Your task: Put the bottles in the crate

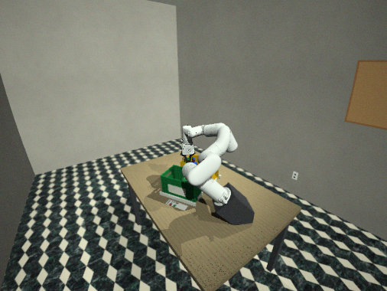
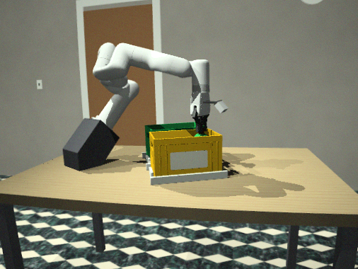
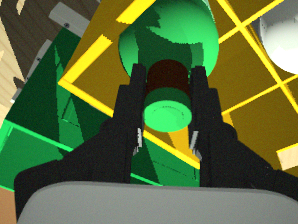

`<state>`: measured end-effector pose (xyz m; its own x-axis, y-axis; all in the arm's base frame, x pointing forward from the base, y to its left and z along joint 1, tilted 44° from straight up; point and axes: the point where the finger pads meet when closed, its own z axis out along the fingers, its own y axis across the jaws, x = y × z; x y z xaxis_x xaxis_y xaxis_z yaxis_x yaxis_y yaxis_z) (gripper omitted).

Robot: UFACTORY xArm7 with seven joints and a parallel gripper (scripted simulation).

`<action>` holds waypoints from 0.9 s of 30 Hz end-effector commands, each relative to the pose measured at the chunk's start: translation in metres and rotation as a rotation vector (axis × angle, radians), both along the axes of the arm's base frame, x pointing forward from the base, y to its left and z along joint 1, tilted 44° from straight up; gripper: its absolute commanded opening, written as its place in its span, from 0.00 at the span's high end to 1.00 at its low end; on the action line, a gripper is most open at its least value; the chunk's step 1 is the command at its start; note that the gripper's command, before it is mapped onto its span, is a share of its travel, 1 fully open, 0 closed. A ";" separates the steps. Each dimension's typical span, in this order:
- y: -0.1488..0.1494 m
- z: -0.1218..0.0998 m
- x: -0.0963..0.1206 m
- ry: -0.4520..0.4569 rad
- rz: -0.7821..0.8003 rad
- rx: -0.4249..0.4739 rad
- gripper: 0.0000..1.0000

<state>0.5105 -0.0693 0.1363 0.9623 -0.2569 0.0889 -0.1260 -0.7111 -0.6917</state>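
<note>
1. Surface [image 1: 214, 249] [image 2: 283, 202]: wood-look top, carries both crates, the strip and the arm's base.
2. Arm [image 1: 208, 168] [image 2: 159, 61]: white, reaches out over the yellow crate, last section pointing approx. straight down.
3. Yellow crate [image 1: 215, 174] [image 2: 160, 159] [image 3: 95, 55]: upright, w/ dividers inside; white thing [image 3: 285, 47] in another compt., only partly in view.
4. Green crate [image 1: 167, 184] [image 2: 170, 125] [image 3: 30, 150]: upright, just beside the yellow one; full interior n/v.
5. Tool [image 1: 188, 158] [image 2: 201, 132] [image 3: 167, 82]: points down, clamped on the green bottle's neck, one finger each side.
6. Green bottle [image 2: 201, 134] [image 3: 170, 30]: at the yellow crate's open top, near one end; shoulder approx. rim height, lower body hidden. Long axis approx. vert., in line w/ tool; cap end up, base down.
7. Strip [image 1: 180, 206]: flat, beside green crate, opp. side from yellow; red & green marks, counts too small to read.
8. Cap [image 3: 167, 116]: green, round, atop the dark neck, faces wrist cam.
</note>
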 end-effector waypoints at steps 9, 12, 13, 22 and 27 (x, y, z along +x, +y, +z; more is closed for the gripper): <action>-0.014 0.015 -0.004 -0.003 -0.004 -0.001 1.00; -0.018 0.019 -0.005 -0.003 -0.004 -0.001 1.00; -0.019 0.020 -0.006 -0.003 -0.004 -0.001 1.00; -0.027 0.030 -0.009 -0.003 -0.004 -0.001 1.00; -0.032 0.035 -0.011 -0.003 -0.004 -0.001 1.00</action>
